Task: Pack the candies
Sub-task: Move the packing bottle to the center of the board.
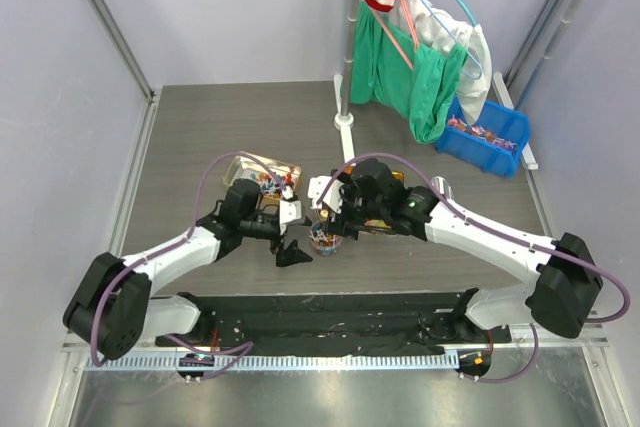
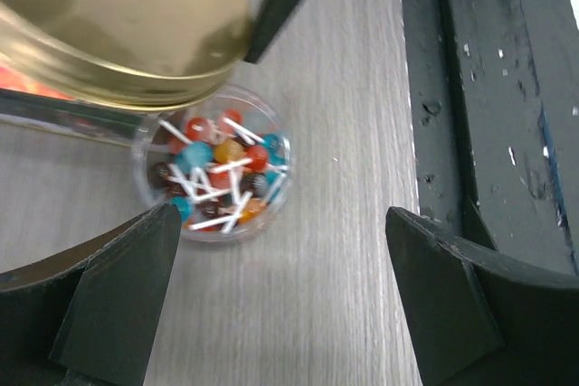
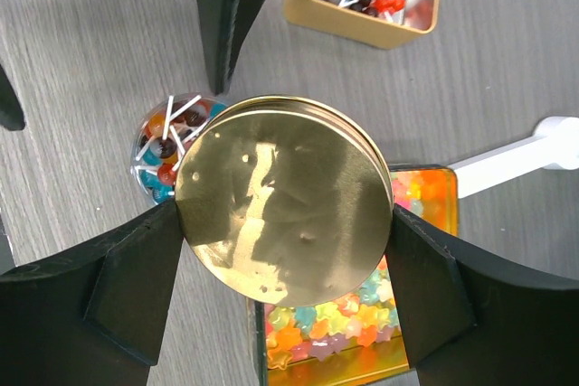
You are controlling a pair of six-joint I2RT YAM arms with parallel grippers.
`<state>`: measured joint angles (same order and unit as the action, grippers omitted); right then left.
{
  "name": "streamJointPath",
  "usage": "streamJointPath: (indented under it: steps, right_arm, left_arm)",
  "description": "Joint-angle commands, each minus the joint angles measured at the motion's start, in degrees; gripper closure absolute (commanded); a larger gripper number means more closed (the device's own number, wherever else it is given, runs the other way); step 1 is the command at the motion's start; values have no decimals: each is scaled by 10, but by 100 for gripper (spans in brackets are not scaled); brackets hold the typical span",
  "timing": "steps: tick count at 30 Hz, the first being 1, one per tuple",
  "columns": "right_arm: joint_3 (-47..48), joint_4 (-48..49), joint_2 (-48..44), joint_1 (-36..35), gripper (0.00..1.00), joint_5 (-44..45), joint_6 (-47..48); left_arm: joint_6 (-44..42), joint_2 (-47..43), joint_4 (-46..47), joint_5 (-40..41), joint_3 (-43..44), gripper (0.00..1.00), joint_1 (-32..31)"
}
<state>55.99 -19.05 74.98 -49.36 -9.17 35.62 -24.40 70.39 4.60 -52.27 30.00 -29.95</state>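
A small clear jar [image 1: 323, 240] on the table holds red, blue, orange and brown ball candies on white sticks; it shows in the left wrist view [image 2: 217, 174] and in the right wrist view [image 3: 167, 146]. My right gripper [image 3: 285, 250] is shut on a round gold lid [image 3: 285, 201], held flat just above and beside the jar, partly covering it [image 2: 118, 24]. My left gripper [image 2: 280, 305] is open and empty, low over the table just left of the jar [image 1: 295, 247]. Small wrapped sweets fill a blue bin [image 1: 485, 132] at the back right.
An open gold tin [image 3: 362, 32] with more stick candies stands behind the jar [image 1: 262, 175]. A gold tin of coloured jelly stars [image 3: 362, 332] lies under my right gripper. A white stand base [image 1: 345, 127] with hanging clothes is behind. The black base rail [image 2: 488, 88] is near.
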Motion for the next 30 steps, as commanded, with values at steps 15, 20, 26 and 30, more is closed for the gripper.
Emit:
streamJointPath:
  steps: [15,20,26,30]
  right_arm:
    - [21,-7,13,1,41,-8,-7]
    - [27,-12,26,1,41,-6,-5]
    - [29,-14,28,1,41,-4,-3]
    - [28,-14,32,1,42,-4,-1]
  left_arm:
    - [39,52,402,97,-139,0,-20]
    - [37,68,429,121,-150,0,-20]
    - [49,74,490,140,-177,0,-20]
    - [75,62,592,143,-200,0,-20]
